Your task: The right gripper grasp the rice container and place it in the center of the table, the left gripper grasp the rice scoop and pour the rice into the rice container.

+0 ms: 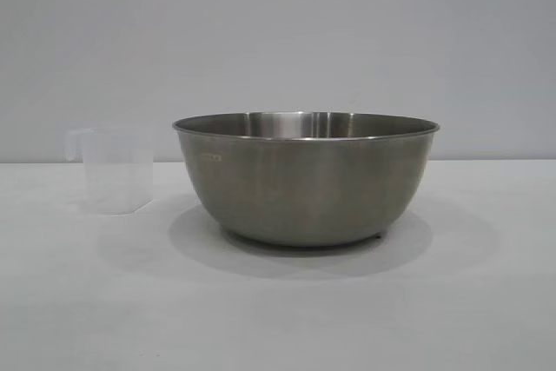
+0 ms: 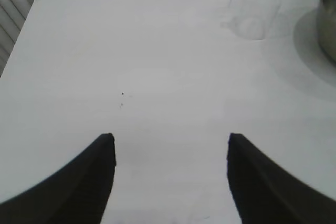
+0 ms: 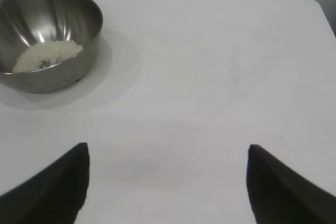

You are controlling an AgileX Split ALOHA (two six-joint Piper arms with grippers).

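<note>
Though unseen outside, rice (image 3: 47, 55) inside rice container (image 3: 50, 40).

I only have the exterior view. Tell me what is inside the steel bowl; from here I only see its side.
Observer: The right wrist view looks down into the rice container; a small heap of white rice lies on its bottom.
Operator: Report the arms. Neither is in my view.
Observer: The right gripper has its jaws open over bare table, apart from the bowl.
Operator: Now the left one.
Observer: The left gripper also has its jaws open, holding nothing; the rice scoop stands upright farther off on the table, beside the bowl and untouched.
</note>
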